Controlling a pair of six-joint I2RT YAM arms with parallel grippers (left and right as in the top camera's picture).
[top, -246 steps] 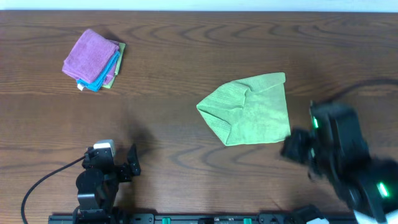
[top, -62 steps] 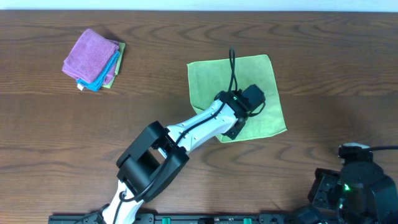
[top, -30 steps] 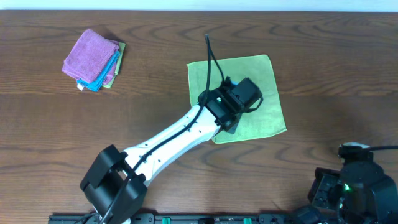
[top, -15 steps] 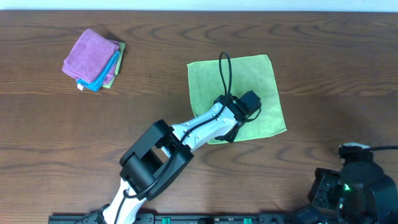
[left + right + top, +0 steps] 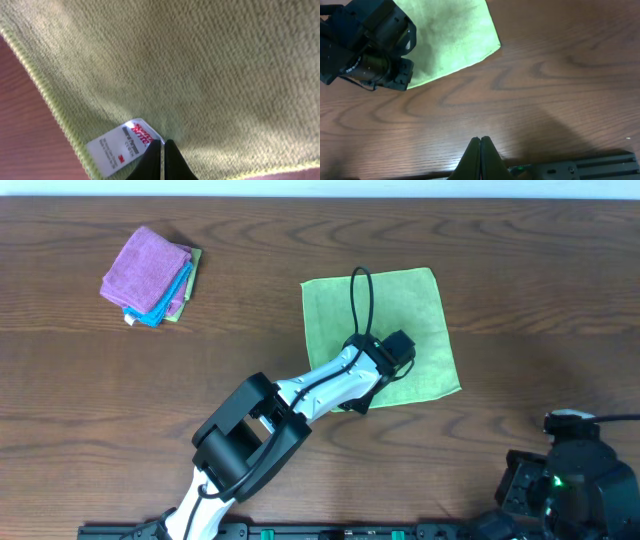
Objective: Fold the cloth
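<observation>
1. Right hand (image 5: 480,146): I read its fingers clenched together, empty, over the bare dark wooden counter (image 5: 560,90) at the near edge.
2. Left hand (image 5: 163,150): fingers pressed together, tips just beside a small white printed tag (image 5: 122,150) at the cloth's hem.
3. Light lime-green square microfibre cloth (image 5: 400,300): spread flat, mid-counter.
4. Stack of folded purple and blue cloths (image 5: 150,275): far left.

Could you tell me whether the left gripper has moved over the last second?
Yes. The left gripper has come down to the near edge of the cloth.
</observation>
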